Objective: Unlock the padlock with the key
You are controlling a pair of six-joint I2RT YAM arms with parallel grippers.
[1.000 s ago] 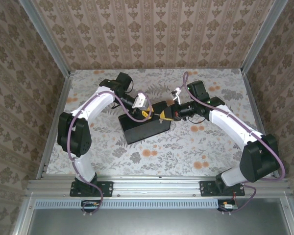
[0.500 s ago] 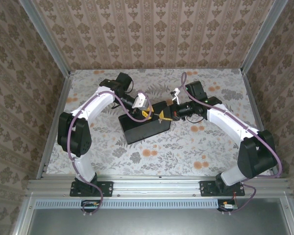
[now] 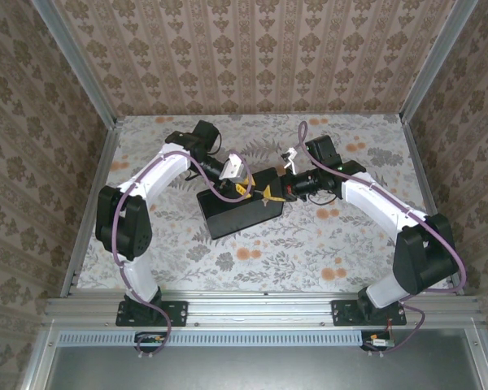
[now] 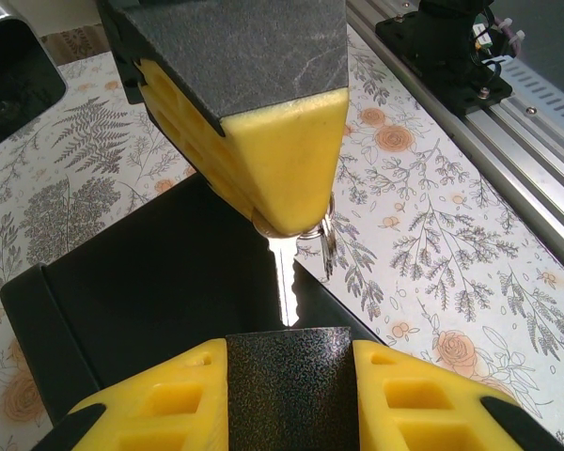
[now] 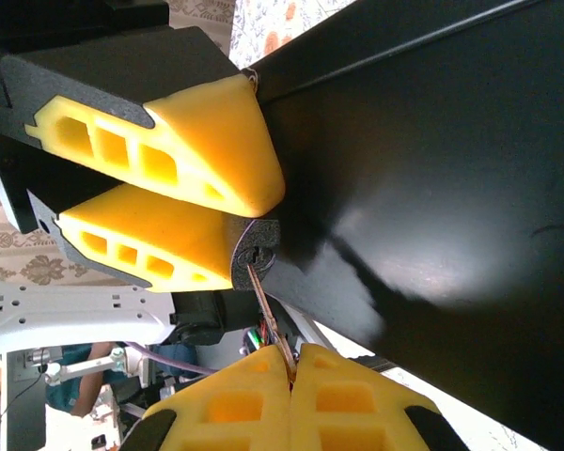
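Observation:
The padlock [image 4: 289, 399], a small dark speckled block, sits clamped between the yellow fingers of my left gripper [image 4: 289, 362], just above the black box [image 4: 141, 282]. My right gripper [image 5: 291, 365] is shut on the key [image 5: 269, 315], a thin brownish sliver. The key's tip touches the keyhole in the padlock's end [image 5: 252, 256]. From the left wrist the key's blade [image 4: 284, 282] runs down from the right gripper's fingers [image 4: 282, 160] into the padlock's top. In the top view both grippers, left [image 3: 242, 188] and right [image 3: 270, 193], meet over the box [image 3: 232, 218].
The black box lies mid-table on a flower-printed cloth [image 3: 309, 244]. A key ring [image 4: 325, 237] hangs beside the right fingers. An aluminium rail [image 3: 260, 307] borders the near edge, and patterned walls [image 3: 252, 57] close in the back and sides.
The right arm's wrist has drifted slightly left toward the left gripper, the key staying at the padlock. The left arm and the box have not moved.

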